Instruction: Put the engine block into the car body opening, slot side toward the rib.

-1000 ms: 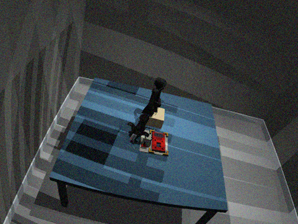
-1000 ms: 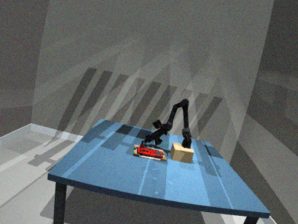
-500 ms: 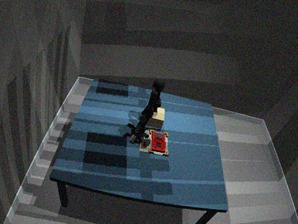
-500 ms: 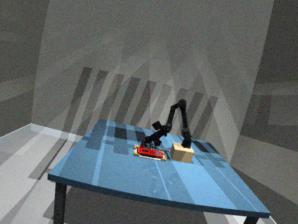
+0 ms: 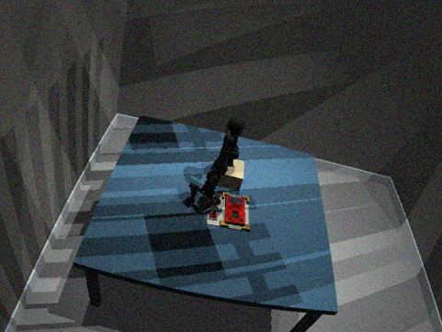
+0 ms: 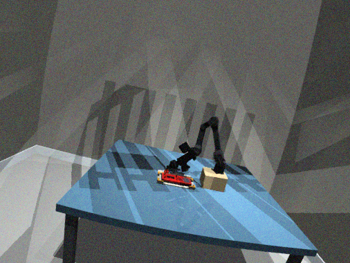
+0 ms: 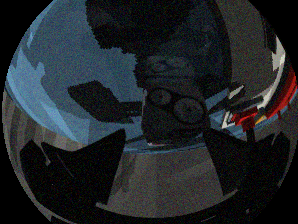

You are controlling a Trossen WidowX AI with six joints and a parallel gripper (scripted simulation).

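The red car body [image 5: 235, 210] [image 6: 177, 178] [image 7: 287, 98] lies on the table with white edging and yellow corners; a white part with a small red piece [image 5: 213, 214] [image 7: 245, 118] is beside it. My gripper [image 5: 206, 204] [image 6: 178, 168] [image 7: 166, 133] is open, low at the white part's side of the body. The dark engine block [image 7: 175, 112], with two round rings on its face, shows between and just beyond the open fingers in the wrist view. Shadow hides the opening, the rib and the slot side, and I cannot tell how deep the block sits.
A pale wooden box [image 5: 238, 170] [image 6: 214, 180] stands close to the arm's base and the car body. The blue table [image 5: 282, 177] [image 6: 114, 204] carries striped shadows. The arm [image 5: 228, 152] [image 6: 201, 136] reaches over from the base beside the box.
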